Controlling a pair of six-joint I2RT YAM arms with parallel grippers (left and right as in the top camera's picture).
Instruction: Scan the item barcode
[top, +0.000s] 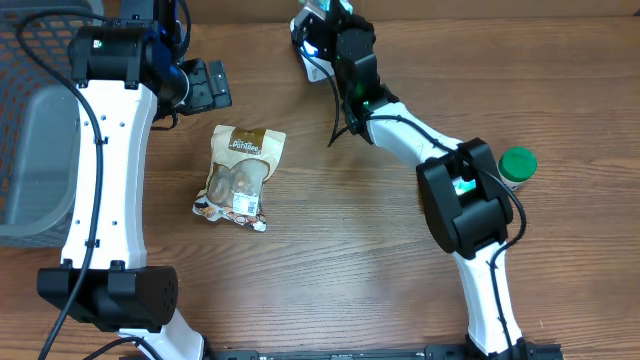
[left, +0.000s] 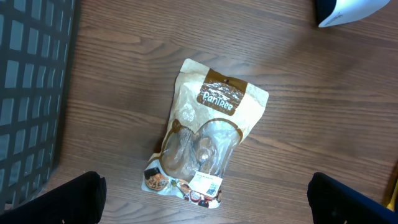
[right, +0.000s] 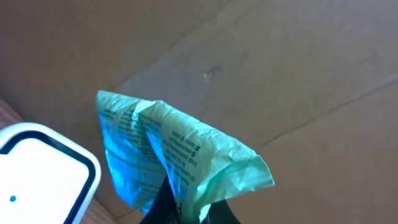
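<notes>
**Tabletop during the barcode scan, seen from overhead and from both wrists.** The left gripper (top: 208, 86) is held above the tabletop near its far edge. Its fingers (left: 68, 199) are spread wide and nothing is held between them. A brown snack pouch (top: 240, 175), printed "PanTree", is laid flat on the wood below that gripper, left of the tabletop's middle. The right gripper (top: 318, 32) is raised at the far edge of the tabletop. Its fingers are pressed together on a thin, crinkled packet (right: 180, 155), which is pinched by its lower edge and lit teal-green. A white rounded device (right: 43, 168) is seen just beside the packet. A plastic basket (top: 30, 60) is set at the left edge. A green-lidded jar (top: 517, 165) is stood near the right edge.
</notes>
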